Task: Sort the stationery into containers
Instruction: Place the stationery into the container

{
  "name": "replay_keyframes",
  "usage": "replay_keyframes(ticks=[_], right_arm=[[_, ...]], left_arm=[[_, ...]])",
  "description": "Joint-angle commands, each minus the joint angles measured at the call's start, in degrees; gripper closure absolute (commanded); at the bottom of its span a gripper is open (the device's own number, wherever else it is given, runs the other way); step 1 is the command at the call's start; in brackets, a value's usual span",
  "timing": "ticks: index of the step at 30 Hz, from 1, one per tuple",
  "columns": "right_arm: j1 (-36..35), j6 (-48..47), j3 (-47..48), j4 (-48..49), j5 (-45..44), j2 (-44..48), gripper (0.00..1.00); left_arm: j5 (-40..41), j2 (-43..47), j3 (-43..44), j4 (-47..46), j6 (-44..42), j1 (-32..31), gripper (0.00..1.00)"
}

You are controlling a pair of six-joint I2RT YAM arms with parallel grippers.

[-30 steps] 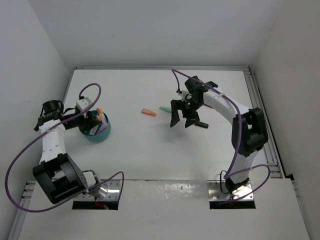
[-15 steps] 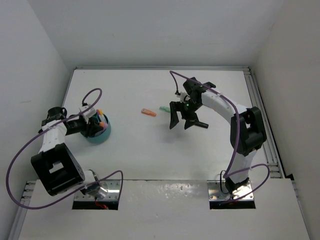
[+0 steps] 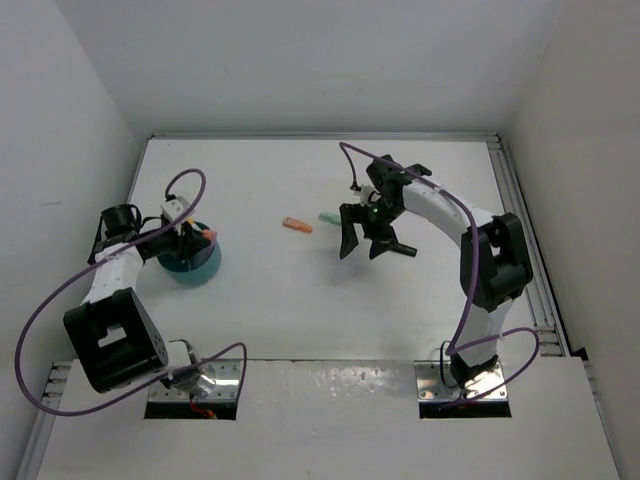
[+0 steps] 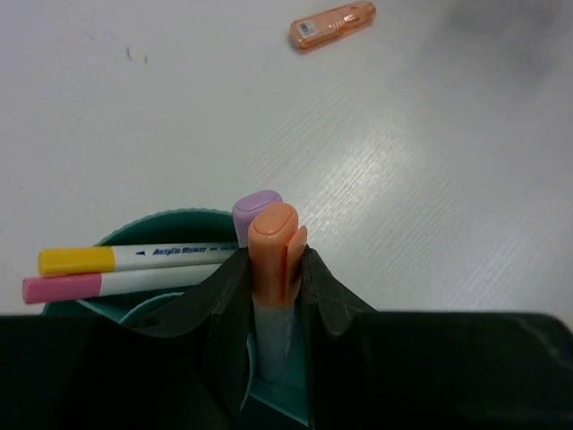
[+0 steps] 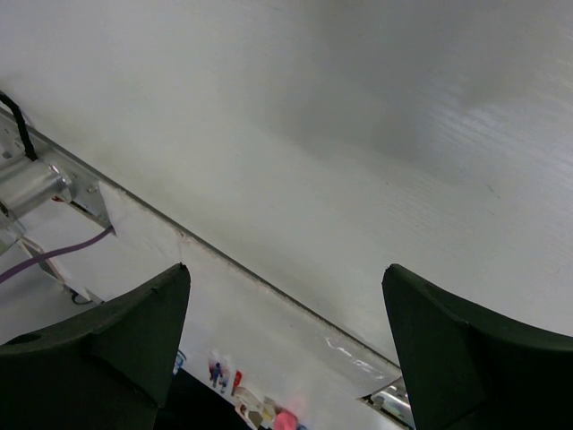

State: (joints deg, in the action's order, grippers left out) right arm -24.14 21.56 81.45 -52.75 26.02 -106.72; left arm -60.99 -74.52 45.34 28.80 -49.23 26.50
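If released askew, the orange marker [image 4: 274, 235] clamped in the left gripper [image 4: 273, 269] may be spilled past the bowl [image 4: 175, 218]; the right gripper [image 5: 286, 300] is held open.

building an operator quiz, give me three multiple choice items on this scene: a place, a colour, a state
1. Where is the loose orange pen?
A) on the table, apart from the teal bowl
B) inside the bowl
C) in the right hand

2. What colour is the cap of the marker in the left hand?
A) black
B) orange
C) blue

3. How is the right hand?
A) shut on a pen
B) shut, empty
C) open, empty

Answers: 1A, it lies on bare table; 2B, orange cap shows above the grip; 3C, fingers wide apart, nothing between.
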Motion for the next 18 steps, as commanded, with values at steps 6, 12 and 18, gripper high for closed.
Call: replay_keyframes(ticks=[6, 12, 18], right_arm=[[-0.2, -0.6, 2.0, 0.0, 0.3, -0.3, 0.14], [-0.2, -0.7, 1.8, 0.0, 0.5, -0.3, 0.14], [-0.2, -1.0, 1.8, 0.1, 0.7, -0.2, 0.15]], left_arm=[[0.6, 0.6, 4.0, -15.1, 13.4, -3.7, 0.48], [1.9, 1.4, 6.9, -19.8, 17.9, -6.8, 0.45], [5.0, 3.4, 9.2, -20.4, 19.8, -8.2, 0.51]])
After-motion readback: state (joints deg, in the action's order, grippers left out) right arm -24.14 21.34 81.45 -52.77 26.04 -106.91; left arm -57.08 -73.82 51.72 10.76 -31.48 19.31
